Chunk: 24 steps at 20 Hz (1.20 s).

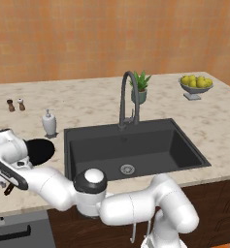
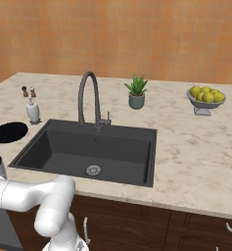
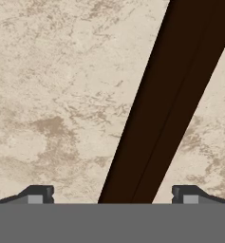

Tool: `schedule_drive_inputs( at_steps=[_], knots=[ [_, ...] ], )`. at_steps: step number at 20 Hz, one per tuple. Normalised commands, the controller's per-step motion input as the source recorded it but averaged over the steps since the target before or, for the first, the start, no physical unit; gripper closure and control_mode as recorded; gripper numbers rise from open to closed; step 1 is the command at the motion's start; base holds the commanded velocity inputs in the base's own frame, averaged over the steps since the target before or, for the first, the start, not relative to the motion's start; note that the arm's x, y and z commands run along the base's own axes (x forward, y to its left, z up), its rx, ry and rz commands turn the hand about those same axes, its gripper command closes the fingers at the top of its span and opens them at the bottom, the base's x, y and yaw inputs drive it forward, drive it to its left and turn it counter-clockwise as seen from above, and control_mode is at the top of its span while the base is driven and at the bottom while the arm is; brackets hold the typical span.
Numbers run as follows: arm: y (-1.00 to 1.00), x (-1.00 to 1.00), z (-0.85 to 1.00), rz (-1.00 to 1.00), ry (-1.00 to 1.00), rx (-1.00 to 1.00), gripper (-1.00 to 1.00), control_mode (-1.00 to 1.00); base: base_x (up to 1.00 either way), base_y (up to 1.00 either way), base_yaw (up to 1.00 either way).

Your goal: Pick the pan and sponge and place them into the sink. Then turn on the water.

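The left base view looks forward and down from behind the arm's left side, with the sink (image 1: 136, 145) centred and the surface (image 1: 87, 104) running to the orange wall. The right base view faces the same way from the right, sharing the sink (image 2: 88, 147), faucet (image 2: 90, 98) and the surface's far edge. The hand view looks straight down, very close to the surface (image 3: 52, 95), where the pan's handle (image 3: 166, 104) crosses diagonally.

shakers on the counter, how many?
2. The dark shaker and the light shaker stand side by side at the counter's far left, behind the soap dispenser. None look hidden.
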Motion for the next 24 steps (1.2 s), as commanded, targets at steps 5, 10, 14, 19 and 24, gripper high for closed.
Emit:
schedule_drive_inputs(
  at_steps=[5, 10, 14, 19, 24],
  knots=[
    [0.00, 0.00, -0.03, 0.00, 0.05, 0.00, 1.00, -1.00, 0.00, 0.00, 0.00],
    [0.00, 0.00, 0.00, 0.00, 0.00, 0.00, 1.00, -1.00, 0.00, 0.00, 0.00],
    [-0.17, -0.07, 0.00, 0.00, -0.04, 0.00, 1.00, -1.00, 0.00, 0.00, 0.00],
    [-0.37, -0.46, 0.39, -0.04, -0.12, 0.03, 1.00, -1.00, 0.00, 0.00, 0.00],
    [-0.84, -0.74, 0.34, -0.01, -0.17, 0.11, 1.00, -1.00, 0.00, 0.00, 0.00]
  ],
)
